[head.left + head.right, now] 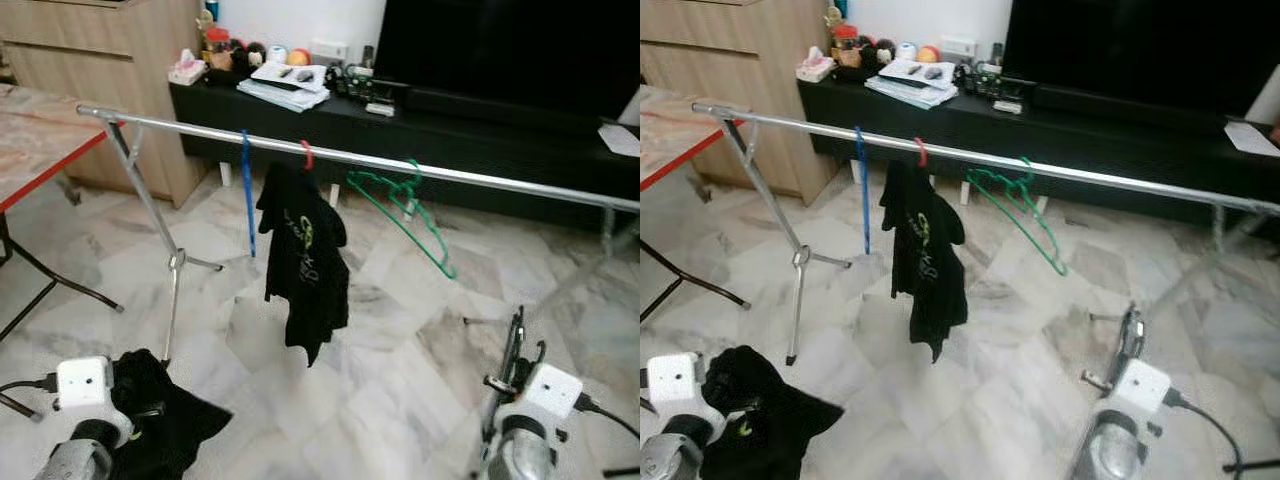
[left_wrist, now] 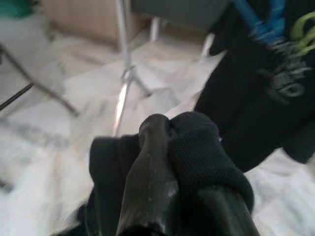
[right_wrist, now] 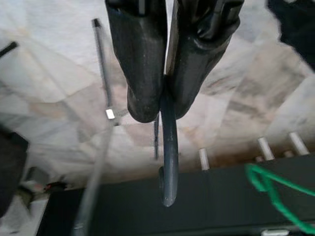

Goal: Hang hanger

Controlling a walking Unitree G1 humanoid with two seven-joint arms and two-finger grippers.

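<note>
Right claw (image 3: pixel 160 105) pinches thin grey hanger (image 3: pixel 169 162); steel rail (image 1: pixel 400 165).

The floor (image 1: pixel 400 380) is shiny white and grey marble. A long black TV stand (image 1: pixel 470 135) sits by the white wall, near a wooden cabinet (image 1: pixel 110 60). A table (image 1: pixel 30 140) with a red edge stands nearby.

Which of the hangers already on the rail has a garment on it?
The red hanger, in the middle of the three on the rail: a black T-shirt hangs from it. The blue hanger to its left and the green hanger to its right are bare.
</note>
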